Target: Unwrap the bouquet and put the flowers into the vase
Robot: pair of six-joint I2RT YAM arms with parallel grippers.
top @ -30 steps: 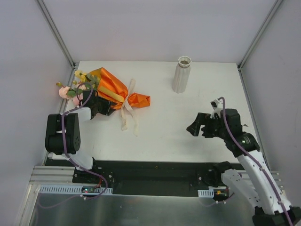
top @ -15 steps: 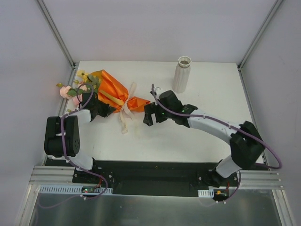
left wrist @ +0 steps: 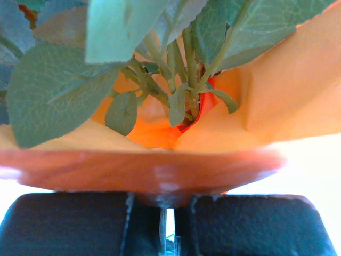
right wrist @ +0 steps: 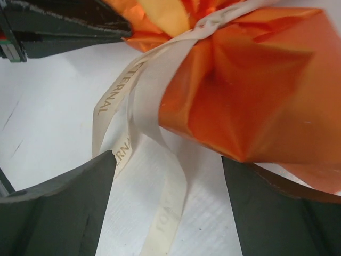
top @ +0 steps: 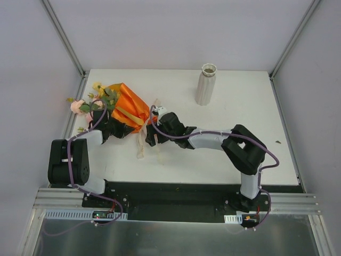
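I have the bouquet (top: 123,106) lying on its side at the far left of the white table (top: 224,154). Its pink and yellow flowers (top: 88,101) hang out past the left edge and its twisted tail points toward the middle. The left gripper (top: 116,128) sits against the near side of the wrap. On its wrist camera the two black pads are pressed together (left wrist: 165,216), with the rim of the orange paper (left wrist: 160,173) nipped into the seam between them. Beyond that rim I look straight into the cone at green stems and broad leaves (left wrist: 178,74). The right arm reaches low across the table, and the right gripper (top: 151,140) is at the tied end of the bundle. Its wrist view shows the fingers spread wide (right wrist: 168,208), with nothing pinched. The cream ribbon (right wrist: 141,106), printed with lettering, loops down from the knot and trails onto the table between the two fingers. The fanned orange tail of the wrap (right wrist: 256,96) lies just above the finger at the right of that view. I cannot tell whether it touches that finger. The ribbon remains tied around the neck of the paper. The ribbed white vase (top: 205,85) stands upright near the far edge of the table, well apart from the bouquet and both grippers.
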